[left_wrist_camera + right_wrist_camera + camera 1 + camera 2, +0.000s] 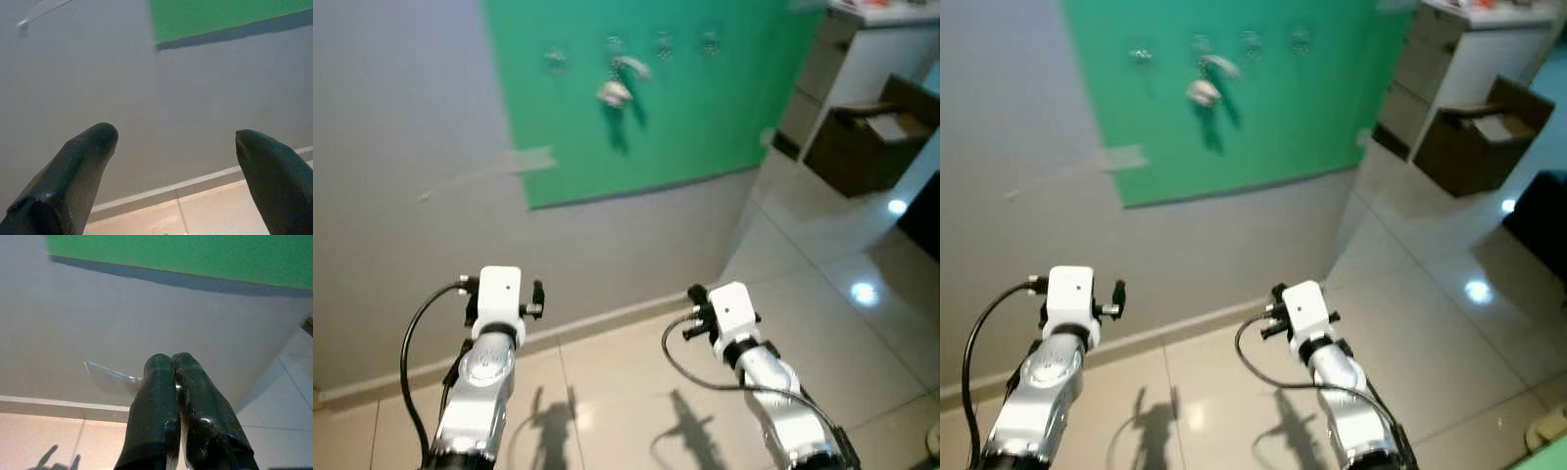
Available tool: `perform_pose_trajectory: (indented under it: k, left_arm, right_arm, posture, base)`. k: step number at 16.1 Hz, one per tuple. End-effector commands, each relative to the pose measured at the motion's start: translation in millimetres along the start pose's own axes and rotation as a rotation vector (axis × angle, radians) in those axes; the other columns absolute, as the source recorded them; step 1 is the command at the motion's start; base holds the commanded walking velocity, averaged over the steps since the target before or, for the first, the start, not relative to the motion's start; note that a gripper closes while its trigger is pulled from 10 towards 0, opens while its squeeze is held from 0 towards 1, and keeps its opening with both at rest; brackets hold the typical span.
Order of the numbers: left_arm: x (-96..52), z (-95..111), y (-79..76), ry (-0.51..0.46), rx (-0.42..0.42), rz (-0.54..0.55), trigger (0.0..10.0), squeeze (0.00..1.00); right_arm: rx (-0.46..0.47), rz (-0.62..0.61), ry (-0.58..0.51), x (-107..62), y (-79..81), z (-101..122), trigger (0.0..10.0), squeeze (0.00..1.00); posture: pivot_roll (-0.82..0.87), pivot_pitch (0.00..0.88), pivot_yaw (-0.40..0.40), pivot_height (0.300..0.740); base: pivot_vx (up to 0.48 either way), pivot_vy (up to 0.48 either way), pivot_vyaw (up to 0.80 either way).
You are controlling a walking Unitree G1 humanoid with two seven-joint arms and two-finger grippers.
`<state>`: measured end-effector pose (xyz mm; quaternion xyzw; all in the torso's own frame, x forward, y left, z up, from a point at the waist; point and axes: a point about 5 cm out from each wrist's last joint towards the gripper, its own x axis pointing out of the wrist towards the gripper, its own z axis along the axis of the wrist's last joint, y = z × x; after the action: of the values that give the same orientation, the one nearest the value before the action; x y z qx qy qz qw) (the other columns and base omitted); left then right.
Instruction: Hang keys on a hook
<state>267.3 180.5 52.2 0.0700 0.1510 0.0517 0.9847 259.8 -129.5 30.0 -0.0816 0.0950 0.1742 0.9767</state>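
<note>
While keys dangle from one of four hooks, well above: left gripper spread empty, right gripper pinched closed on a thin clear strip.

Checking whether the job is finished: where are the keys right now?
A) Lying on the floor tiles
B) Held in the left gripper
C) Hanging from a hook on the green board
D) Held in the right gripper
C: the keys hang from a hook on the green board, while the left gripper is open with nothing between its fingers and the right gripper is shut with no keys visible in it.
</note>
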Motion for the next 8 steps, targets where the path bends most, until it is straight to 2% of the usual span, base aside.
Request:
perform_pose_trajectory:
  k: [1,2,8]
  left_arm:
    - [-0.1,5.5,-10.4,-0.016,-0.008,-0.036,10.0,0.0]
    - [0.1,5.1,-9.9,-0.014,0.002,-0.035,10.0,0.0]
    - [1.2,3.0,-9.4,-0.007,0.007,-0.032,10.0,0.0]
  right_arm:
    - [-0.007,-0.021,0.029,-3.9,-9.8,-7.9,0.0,0.0]
    - [-0.007,-0.019,0.032,-3.5,-9.7,-8.6,0.0,0.0]
    - [-0.011,-0.008,0.04,0.1,-7.8,-10.6,0.0,0.0]
  posture:
    - [-0.08,0.0,0.013,0.74]
    - [-0.08,0.0,0.012,0.74]
    - [-0.08,0.0,0.015,0.74]
  base:
    - [0.33,0.349,0.0]
    - [0.364,0.311,0.0]
    - [0.446,0.0,0.0]
